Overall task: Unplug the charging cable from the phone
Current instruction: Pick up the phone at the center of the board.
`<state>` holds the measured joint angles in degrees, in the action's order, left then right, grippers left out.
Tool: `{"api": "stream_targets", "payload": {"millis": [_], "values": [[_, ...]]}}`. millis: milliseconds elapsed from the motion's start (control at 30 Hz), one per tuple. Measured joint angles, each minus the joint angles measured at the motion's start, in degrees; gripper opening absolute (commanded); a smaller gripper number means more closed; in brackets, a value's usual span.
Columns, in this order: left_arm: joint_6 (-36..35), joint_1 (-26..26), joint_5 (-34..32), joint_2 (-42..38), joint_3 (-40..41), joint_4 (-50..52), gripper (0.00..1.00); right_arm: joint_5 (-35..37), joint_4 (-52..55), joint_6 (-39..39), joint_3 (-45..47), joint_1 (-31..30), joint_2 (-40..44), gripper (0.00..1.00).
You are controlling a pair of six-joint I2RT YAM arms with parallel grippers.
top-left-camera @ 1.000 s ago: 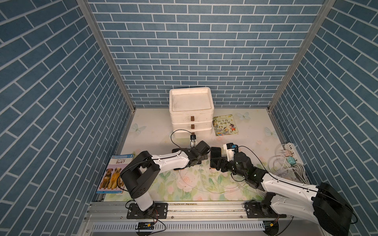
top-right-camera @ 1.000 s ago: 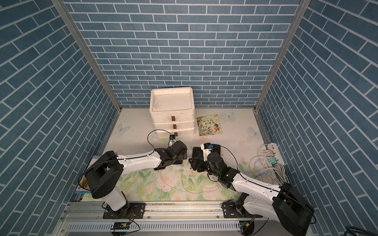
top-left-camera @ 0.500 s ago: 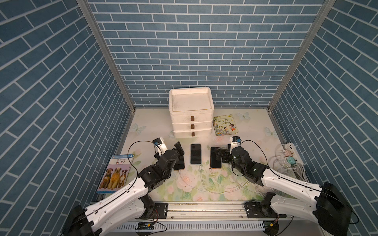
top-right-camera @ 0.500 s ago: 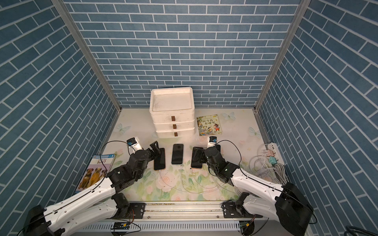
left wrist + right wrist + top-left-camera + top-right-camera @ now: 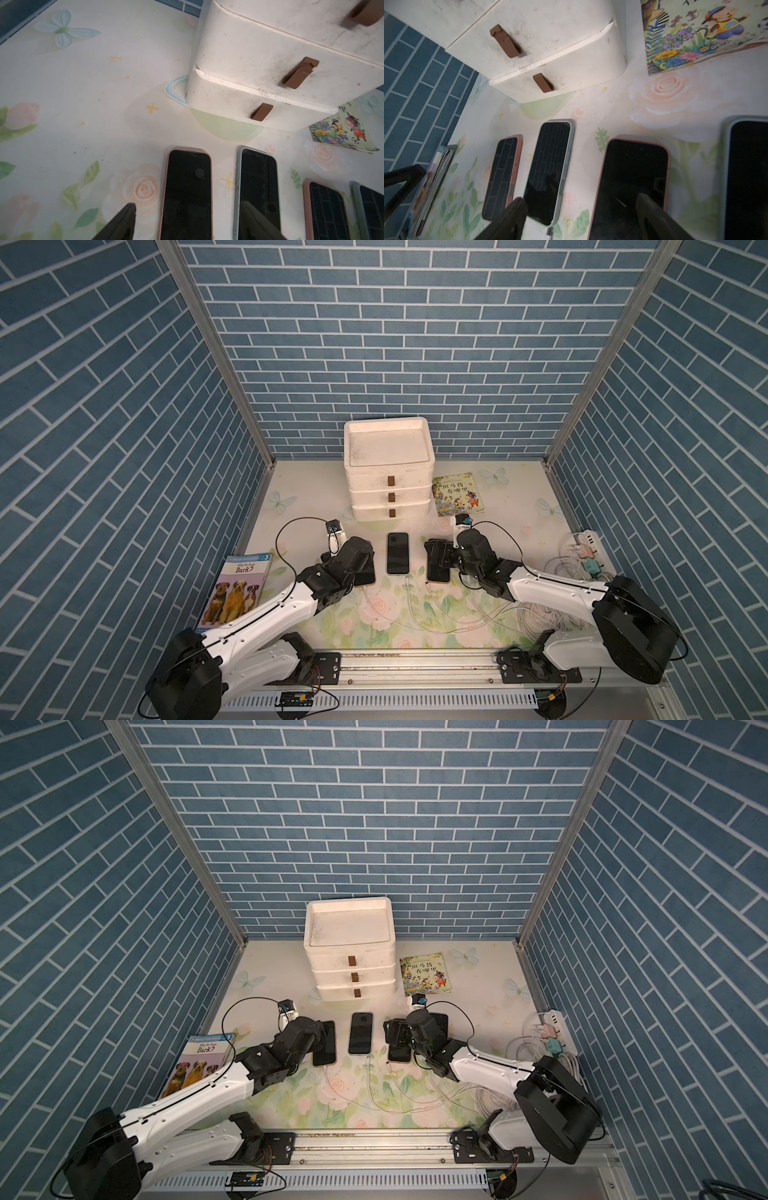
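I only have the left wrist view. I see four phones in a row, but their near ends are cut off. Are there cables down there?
Observer: Yes. White cables lead away from the near ends of the phones toward a power strip at the right edge.
Operator: Where is the right hand?
Observer: The right hand, open, hangs over the third phone from the left.
Operator: Anything off to my left?
Observer: A book with dogs on its cover lies at the left edge of the mat.
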<state>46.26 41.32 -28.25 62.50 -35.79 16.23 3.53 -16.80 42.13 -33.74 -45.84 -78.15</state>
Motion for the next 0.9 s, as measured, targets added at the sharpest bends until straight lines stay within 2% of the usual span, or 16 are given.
{"api": "stream_targets", "payload": {"millis": [500, 900], "values": [[-1.11, -0.11, 4.35, 19.39, -4.85, 2.75, 0.85, -3.23, 0.04, -1.51, -3.28, 0.0, -1.18, 0.88], [-0.9, -0.11, 5.14, 25.0, -9.99, 5.42, 0.87, -4.94, -0.79, -1.64, -1.11, 0.0, -1.03, 0.88]]}}
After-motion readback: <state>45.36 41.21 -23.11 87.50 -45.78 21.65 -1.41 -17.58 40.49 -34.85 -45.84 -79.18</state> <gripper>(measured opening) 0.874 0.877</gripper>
